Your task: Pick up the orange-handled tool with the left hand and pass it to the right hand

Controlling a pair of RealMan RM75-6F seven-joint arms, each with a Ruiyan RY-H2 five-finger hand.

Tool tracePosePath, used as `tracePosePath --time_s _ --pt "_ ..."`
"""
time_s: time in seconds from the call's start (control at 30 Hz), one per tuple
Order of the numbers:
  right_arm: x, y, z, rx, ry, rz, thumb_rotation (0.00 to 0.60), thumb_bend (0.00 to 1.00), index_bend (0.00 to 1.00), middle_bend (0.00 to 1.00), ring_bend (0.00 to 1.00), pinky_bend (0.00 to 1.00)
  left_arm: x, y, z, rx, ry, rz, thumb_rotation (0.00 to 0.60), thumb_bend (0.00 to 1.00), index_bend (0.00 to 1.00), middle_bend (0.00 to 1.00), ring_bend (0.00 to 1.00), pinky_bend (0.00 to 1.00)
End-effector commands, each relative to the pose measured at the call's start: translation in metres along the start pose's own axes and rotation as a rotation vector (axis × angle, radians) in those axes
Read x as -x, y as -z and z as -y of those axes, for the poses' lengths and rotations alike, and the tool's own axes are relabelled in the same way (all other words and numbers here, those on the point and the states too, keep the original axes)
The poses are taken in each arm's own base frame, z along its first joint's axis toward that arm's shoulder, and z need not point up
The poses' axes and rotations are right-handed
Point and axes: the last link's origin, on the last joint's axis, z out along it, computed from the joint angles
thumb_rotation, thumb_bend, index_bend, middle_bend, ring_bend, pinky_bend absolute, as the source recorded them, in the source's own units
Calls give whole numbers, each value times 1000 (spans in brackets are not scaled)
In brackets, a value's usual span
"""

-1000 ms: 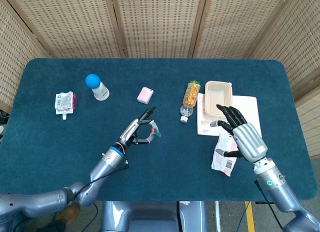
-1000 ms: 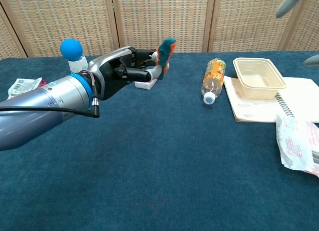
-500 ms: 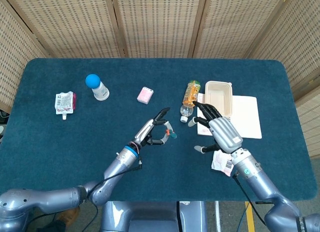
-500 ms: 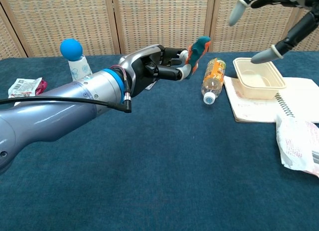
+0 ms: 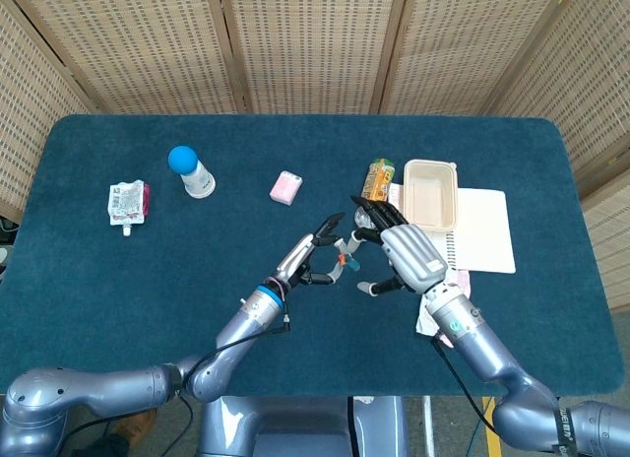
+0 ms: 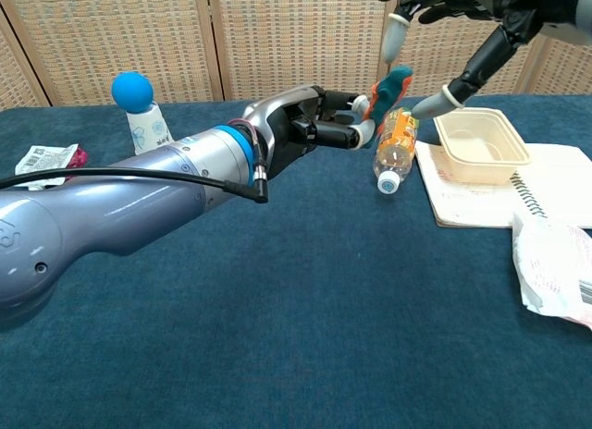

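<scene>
The orange-handled tool, orange with teal grips, is pinched in my left hand and held up above the table's middle. In the head view the tool shows small between both hands. My right hand hovers just to its right with fingers spread; in the chest view its fingertips hang over and beside the tool without clearly touching it. The right hand holds nothing.
An orange-labelled bottle lies behind the hands, beside a beige container on a white notebook. A white packet lies at the right. A blue-capped bottle, a pink box and a sachet sit further left.
My left hand has carried the tool rightward toward the table's middle. My right hand has moved left and in, its spread fingers now right at the tool.
</scene>
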Motion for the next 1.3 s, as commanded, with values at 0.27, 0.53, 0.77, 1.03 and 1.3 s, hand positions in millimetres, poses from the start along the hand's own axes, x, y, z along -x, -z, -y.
tracePosePath --time_s 0.27,0.53,0.77,1.03,1.3 --pt "3 -9 4 17 6 -14 600 294 521 16 0 0 2 1 0 4 10 7 600 533 699 0 0 0" --pt "5 -10 6 24 14 -15 600 361 538 23 0 0 2 3 -1 11 9 14 600 533 699 0 0 0" --pt "7 -9 8 30 17 -5 600 365 539 26 0 0 2 3 -1 12 9 15 600 533 699 0 0 0" --pt "10 -10 12 25 26 7 600 401 544 32 0 0 4 4 -2 12 11 18 600 533 700 0 0 0" --pt "13 -10 14 22 36 18 600 476 574 42 0 0 2 4 -4 14 14 17 600 533 700 0 0 0"
